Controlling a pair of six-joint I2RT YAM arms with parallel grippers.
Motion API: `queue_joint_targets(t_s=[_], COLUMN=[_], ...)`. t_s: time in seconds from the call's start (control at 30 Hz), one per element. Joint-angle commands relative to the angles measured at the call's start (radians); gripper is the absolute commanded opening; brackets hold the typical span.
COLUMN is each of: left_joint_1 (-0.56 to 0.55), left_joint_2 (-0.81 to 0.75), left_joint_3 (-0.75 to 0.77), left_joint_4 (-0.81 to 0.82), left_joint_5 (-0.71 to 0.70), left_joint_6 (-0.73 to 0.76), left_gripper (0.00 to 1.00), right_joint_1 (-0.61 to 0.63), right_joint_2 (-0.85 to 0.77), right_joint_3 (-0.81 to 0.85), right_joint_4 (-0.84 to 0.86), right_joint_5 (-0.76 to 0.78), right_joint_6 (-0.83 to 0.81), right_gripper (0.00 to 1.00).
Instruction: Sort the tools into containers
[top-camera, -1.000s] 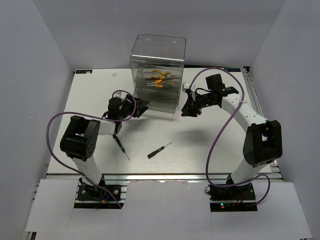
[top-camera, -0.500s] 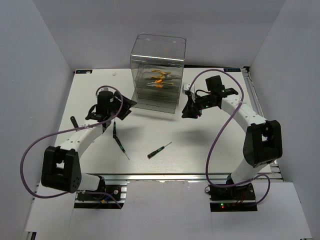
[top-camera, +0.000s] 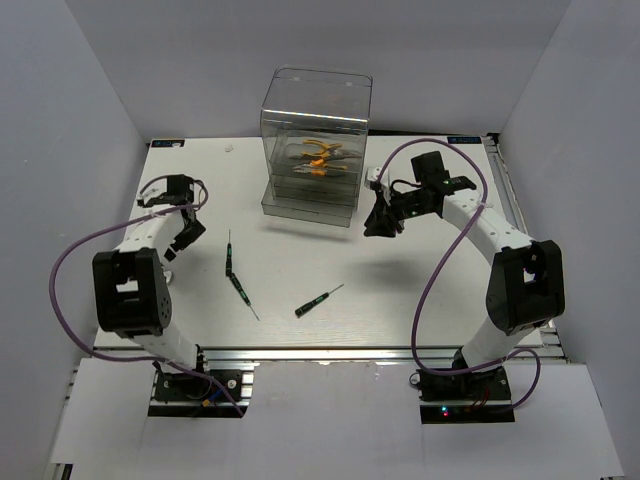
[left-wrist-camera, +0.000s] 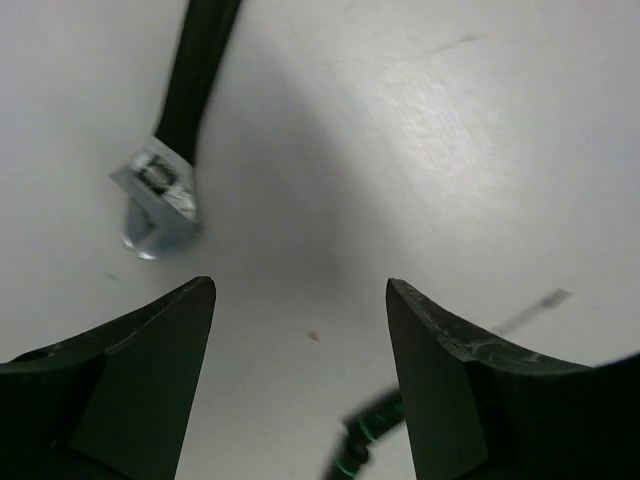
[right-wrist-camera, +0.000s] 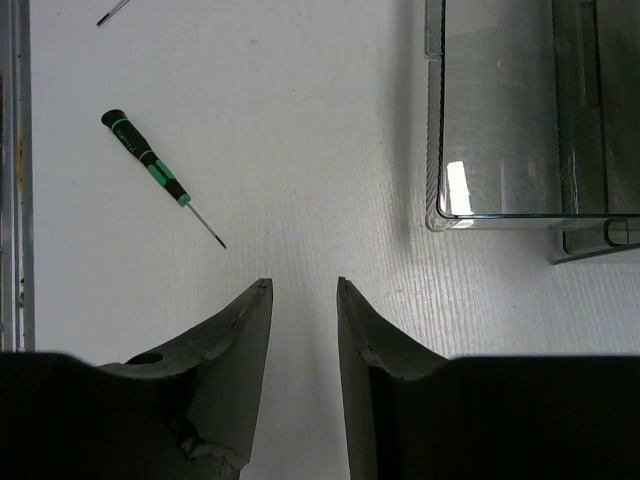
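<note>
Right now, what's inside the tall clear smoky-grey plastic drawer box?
Orange-handled pliers show through the smoky-grey box, in its upper drawers. How many there are, and anything in the lower drawers, is masked by stacked walls and glare.

Both arms, left arm (top-camera: 142, 236) and right arm (top-camera: 487, 228): white links, black joint housings, a looped purple cable (top-camera: 436, 272) on each, black bases (top-camera: 462, 386) on aluminium rail, fingers (left-wrist-camera: 140, 380) dark, matte, wedge-shaped.

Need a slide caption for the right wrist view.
Right pincer open and empty over the table; screwdriver at frame left, clear drawers upper right.
</note>
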Motion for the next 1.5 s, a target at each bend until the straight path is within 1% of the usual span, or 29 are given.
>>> queue_joint_targets(t_s=[0.0,0.03,0.13,0.27,0.33,0.4,0.47,0.63,0.77,0.8,0.87,0.93,0.97,1.0,1.13,1.23,1.3,1.37,1.43,1.47], left_joint_1=[0.005,0.008,0.023,0.037,0.05,0.085,0.129,0.186,0.221,0.224,0.237,0.247,0.252,0.255,0.264,0.277,0.275,0.277,0.277,0.275], left_joint_2=[0.063,0.11,0.184,0.236,0.255,0.267,0.289,0.338,0.356,0.361,0.361,0.362,0.364,0.364,0.356,0.341,0.309,0.263,0.238,0.227], left_joint_3=[0.036,0.046,0.081,0.13,0.153,0.17,0.179,0.21,0.199,0.193,0.17,0.155,0.141,0.132,0.083,0.058,0.053,0.055,0.05,0.046], left_joint_4=[-0.055,-0.051,-0.048,-0.037,-0.02,-0.009,0.007,0.043,0.055,0.057,0.061,0.063,0.061,0.06,0.061,0.064,0.061,0.06,0.057,0.057], left_joint_5=[-0.19,-0.194,-0.206,-0.241,-0.252,-0.238,-0.192,-0.053,0.064,0.081,0.131,0.213,0.24,0.286,0.358,0.374,0.353,0.302,0.255,0.207], left_joint_6=[0.219,0.24,0.303,0.353,0.384,0.396,0.415,0.468,0.495,0.495,0.505,0.511,0.51,0.508,0.482,0.475,0.476,0.475,0.47,0.461], left_gripper=[0.81,0.81,0.81,0.81,0.83,0.84,0.84,0.82,0.75,0.7,0.65,0.58,0.56,0.55,0.55,0.55,0.57,0.61,0.62,0.63], right_joint_1=[-0.003,-0.003,-0.003,-0.005,-0.005,-0.003,-0.003,-0.003,-0.005,-0.005,-0.003,-0.005,-0.005,-0.006,-0.02,-0.032,-0.04,-0.042,-0.043,-0.043], right_joint_2=[-0.017,-0.016,-0.002,0.022,0.029,0.033,0.035,0.033,0.032,0.03,0.027,0.032,0.033,0.035,0.047,0.053,0.052,0.048,0.047,0.047], right_joint_3=[0.038,0.043,0.079,0.144,0.161,0.178,0.182,0.181,0.178,0.176,0.169,0.165,0.167,0.169,0.178,0.187,0.185,0.182,0.176,0.175], right_joint_4=[-0.024,-0.041,-0.078,-0.148,-0.167,-0.185,-0.195,-0.195,-0.192,-0.189,-0.181,-0.176,-0.173,-0.173,-0.166,-0.167,-0.167,-0.167,-0.167,-0.164], right_joint_5=[-0.004,0.002,0.014,0.03,0.039,0.045,0.048,0.043,0.042,0.045,0.043,0.042,0.043,0.043,0.036,0.03,0.028,0.028,0.025,0.023], right_joint_6=[-0.021,-0.033,-0.053,-0.076,-0.087,-0.088,-0.085,-0.068,-0.062,-0.059,-0.058,-0.055,-0.053,-0.053,-0.039,-0.038,-0.038,-0.041,-0.038,-0.035], right_gripper=[0.39,0.39,0.39,0.39,0.39,0.4,0.39,0.39,0.39,0.39,0.39,0.39,0.39,0.39,0.39,0.39,0.4,0.39,0.39,0.39])
